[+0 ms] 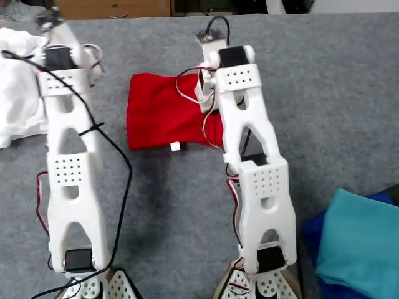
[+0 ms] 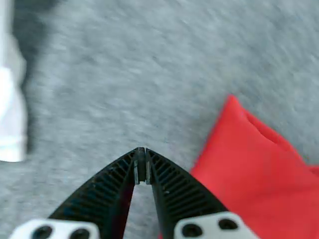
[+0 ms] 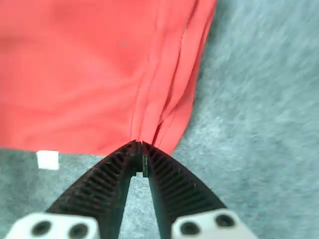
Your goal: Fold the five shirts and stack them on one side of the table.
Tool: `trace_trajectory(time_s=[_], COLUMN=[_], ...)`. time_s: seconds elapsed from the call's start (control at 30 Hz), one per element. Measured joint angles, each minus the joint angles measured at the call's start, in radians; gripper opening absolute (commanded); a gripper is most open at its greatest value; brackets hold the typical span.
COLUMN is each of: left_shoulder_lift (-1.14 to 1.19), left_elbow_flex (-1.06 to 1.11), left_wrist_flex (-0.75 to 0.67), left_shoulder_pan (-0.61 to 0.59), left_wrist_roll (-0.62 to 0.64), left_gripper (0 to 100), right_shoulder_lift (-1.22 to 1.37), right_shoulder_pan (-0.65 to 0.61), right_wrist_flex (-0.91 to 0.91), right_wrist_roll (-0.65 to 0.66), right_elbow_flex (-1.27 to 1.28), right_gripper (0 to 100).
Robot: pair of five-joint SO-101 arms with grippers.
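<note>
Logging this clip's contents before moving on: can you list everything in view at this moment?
red shirt: 1, red, folded, mid-table
tag: 1, white, at the red shirt's near edge
white shirt: 1, white, crumpled, beside the left arm
teal shirt: 1, teal, near right corner, on the blue shirt
blue shirt: 1, dark blue, under the teal one
table: 1, grey
left arm: 1, white
right arm: 1, white
left fingers: black, closed, over bare table
right fingers: black, closed, over the red shirt's edge

Robotics lab bench: grey cloth-covered table (image 1: 336,93), white arms (image 1: 70,168) with bare wiring (image 1: 118,156).
</note>
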Motion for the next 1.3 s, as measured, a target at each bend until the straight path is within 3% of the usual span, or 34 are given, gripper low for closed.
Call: trace_trajectory(time_s=[0.17, 0.3, 0.47, 0.67, 0.8, 1.1, 1.3], left_shoulder_lift=[0.0, 0.0, 0.0, -0.002, -0.006, -0.252, -0.384], left_elbow_flex=[0.0, 0.002, 0.017, 0.068, 0.153, 0.491, 0.666], left_wrist_flex=[-0.021, -0.029, -0.014, 0.0, 0.0, 0.0, 0.0], left_shoulder_pan=[0.078, 0.092, 0.054, -0.098, -0.163, -0.316, -0.384], left_wrist_roll=[0.025, 0.035, 0.071, 0.077, 0.014, -0.06, -0.112], left_gripper=[8, 13, 13, 13, 13, 13, 13], right_shoulder_lift=[-0.055, -0.055, -0.064, -0.184, -0.27, -0.229, -0.161], right_shoulder_pan=[0.0, 0.0, -0.002, -0.063, -0.144, -0.253, -0.252], right_wrist_flex=[0.0, 0.0, 0.0, 0.0, 0.0, -0.101, -0.126], right_wrist_roll=[0.012, -0.049, -0.336, -0.729, -0.941, -1.241, -1.39], right_elbow_flex=[0.017, 0.061, 0.17, 0.31, 0.381, 0.502, 0.471], right_gripper=[15.2, 17.0, 17.2, 17.3, 17.5, 43.2, 42.2])
